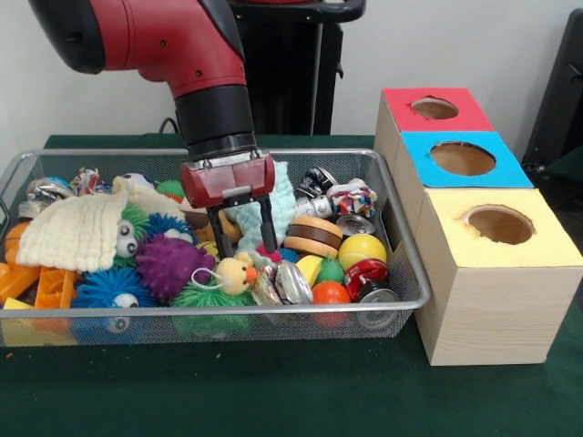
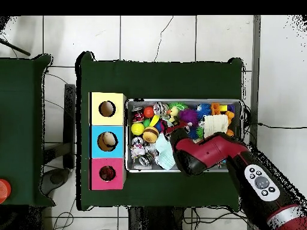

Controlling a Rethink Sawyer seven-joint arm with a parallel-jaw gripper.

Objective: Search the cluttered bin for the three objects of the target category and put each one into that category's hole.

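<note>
The gripper (image 1: 242,248) is hanging low over the middle of the bin (image 1: 401,246), its two dark fingers (image 1: 221,238) pointing down at a slant and standing a little apart, and nothing is sitting between them. Right at the tips, slightly toward the camera side in the front view, a pale yellow plush (image 1: 235,273) with an orange beak is lying among the spiky balls (image 1: 168,264), so the coming grab is looking like a short drop down and forward. The plush's long axis is hard to judge, since neighbours are covering its body. The red-topped hole (image 1: 434,108) is waiting well away to the side, farthest of the three boxes in the front view. In the overhead view the arm is hiding the fingers, and the striped tan toy is showing clearly to the left of the arm.
</note>
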